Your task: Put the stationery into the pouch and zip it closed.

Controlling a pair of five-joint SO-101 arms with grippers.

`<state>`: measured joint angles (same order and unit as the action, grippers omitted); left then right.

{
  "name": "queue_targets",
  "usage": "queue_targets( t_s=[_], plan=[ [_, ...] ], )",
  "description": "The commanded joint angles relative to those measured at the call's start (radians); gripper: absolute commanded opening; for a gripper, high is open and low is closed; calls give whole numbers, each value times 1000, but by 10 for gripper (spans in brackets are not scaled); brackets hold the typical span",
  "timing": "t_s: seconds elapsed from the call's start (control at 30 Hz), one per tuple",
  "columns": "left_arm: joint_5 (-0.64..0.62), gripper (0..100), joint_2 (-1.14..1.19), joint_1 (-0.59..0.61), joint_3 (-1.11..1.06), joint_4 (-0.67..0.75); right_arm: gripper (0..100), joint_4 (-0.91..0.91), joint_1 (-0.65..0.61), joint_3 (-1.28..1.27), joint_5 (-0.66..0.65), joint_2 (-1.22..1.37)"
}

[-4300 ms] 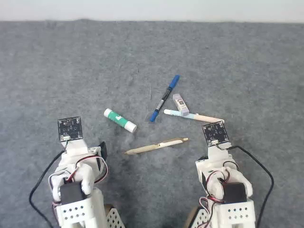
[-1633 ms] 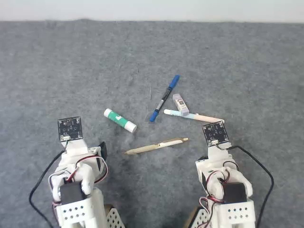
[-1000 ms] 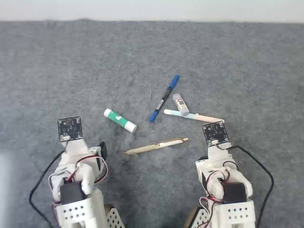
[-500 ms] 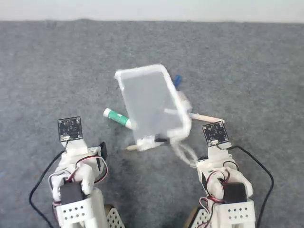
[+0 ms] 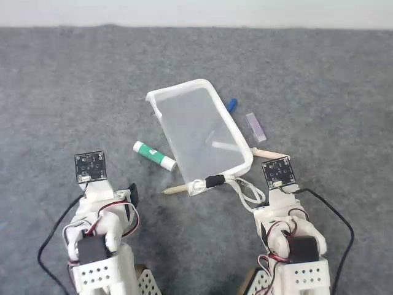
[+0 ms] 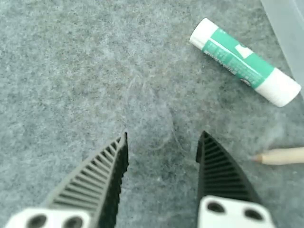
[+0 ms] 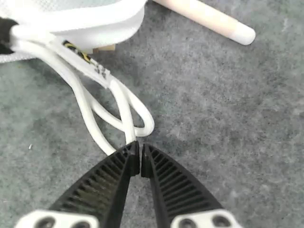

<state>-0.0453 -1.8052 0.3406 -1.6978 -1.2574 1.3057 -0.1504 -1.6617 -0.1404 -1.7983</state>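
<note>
At the right hand (image 7: 140, 145), pinched shut: white cord loop (image 7: 118, 104) right at the tips, trailing from the translucent white-rimmed pouch (image 5: 199, 132) ahead, lying flat across the blue marker (image 5: 231, 104), so probably needing shifting first. At the left hand (image 6: 164, 137), spread wide above grey felt tabletop (image 6: 71, 57): green-and-white glue stick (image 6: 244, 61) ahead, uncovered, easy to reach.

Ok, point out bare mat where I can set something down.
Bare: the mat left of the glue stick, beyond the pouch's far rim, and right of the eraser. Crowded: around the pouch, with pen, pencil and cord.
</note>
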Motion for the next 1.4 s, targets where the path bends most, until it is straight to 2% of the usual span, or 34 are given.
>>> queue_targets(
  t_s=[0.0, 0.4, 0.6, 0.73, 0.97, 1.07, 1.23, 1.37],
  plan=[
    [8, 218, -18, -5, 13, -5, 10, 4, 7, -21, 3, -16],
    [6, 220, -18, -9, 13, -5, 10, 4, 5, -21, 6, -16],
    [11, 220, -18, -118, 13, -5, 9, 4, 4, -21, 6, -16],
    [11, 220, -18, -121, 13, -5, 9, 7, 19, 9, -3, -16],
    [11, 220, -18, -120, 19, -5, 9, -65, 249, 193, -2, -16],
    [14, 218, -18, -121, 30, -3, 9, -79, 297, 262, -6, -16],
    [14, 218, -18, -121, 76, 3, 12, -65, 280, 393, -187, -16],
    [18, 218, -18, -126, 71, 61, 23, -58, 257, 483, -245, -13]
  ],
)
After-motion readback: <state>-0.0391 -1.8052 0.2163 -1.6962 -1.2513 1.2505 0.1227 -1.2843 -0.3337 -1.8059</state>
